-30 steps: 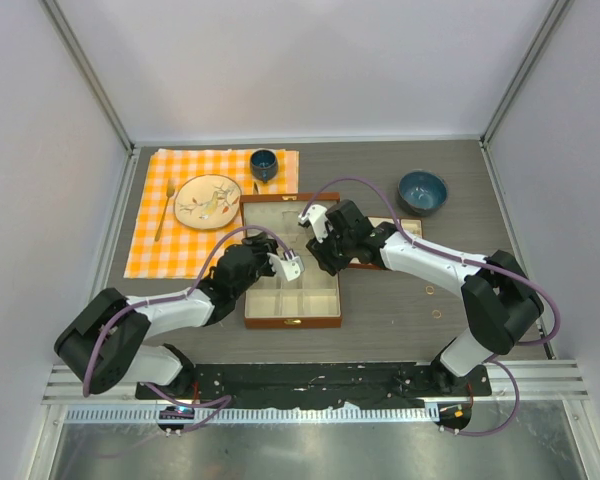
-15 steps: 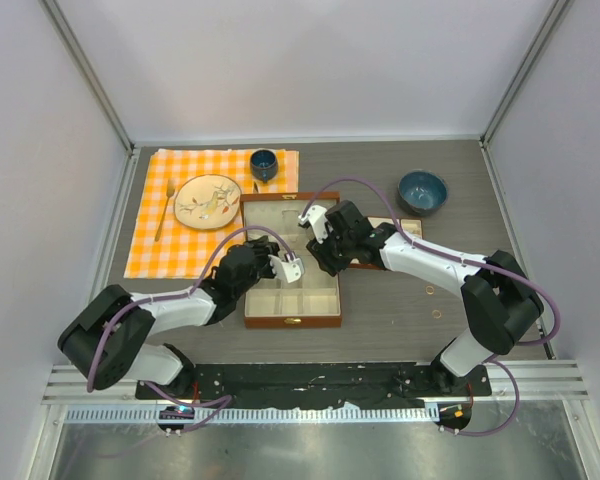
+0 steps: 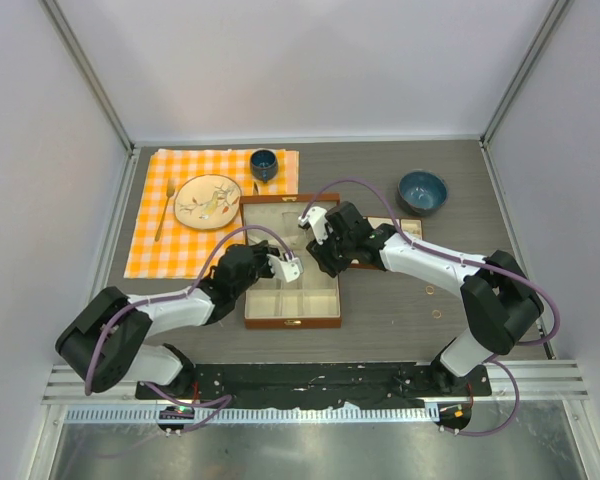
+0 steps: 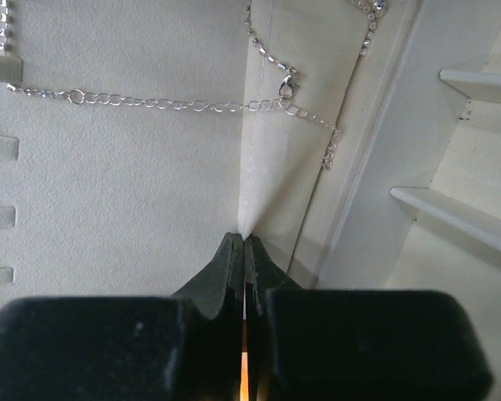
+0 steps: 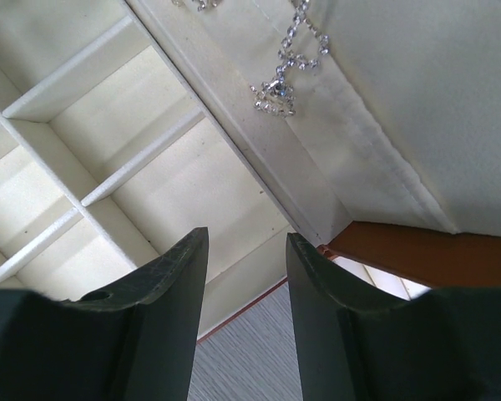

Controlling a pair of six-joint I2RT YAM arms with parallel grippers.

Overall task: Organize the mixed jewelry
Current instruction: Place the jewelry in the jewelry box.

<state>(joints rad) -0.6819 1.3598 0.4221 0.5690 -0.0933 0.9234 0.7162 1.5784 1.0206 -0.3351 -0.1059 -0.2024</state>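
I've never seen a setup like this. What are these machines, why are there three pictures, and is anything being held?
These are two robot arms bolted to a table, each ending in a two-finger gripper. The wide picture comes from a camera overhead. The two close-ups come from cameras on the wrists. On the table are an open jewelry box, a checked cloth with a plate, spoon and cup, a blue bowl and tiny rings. A silver chain lies on the box's cream lining. The left gripper is pinched shut on a fold of that lining. The right gripper is open and empty.
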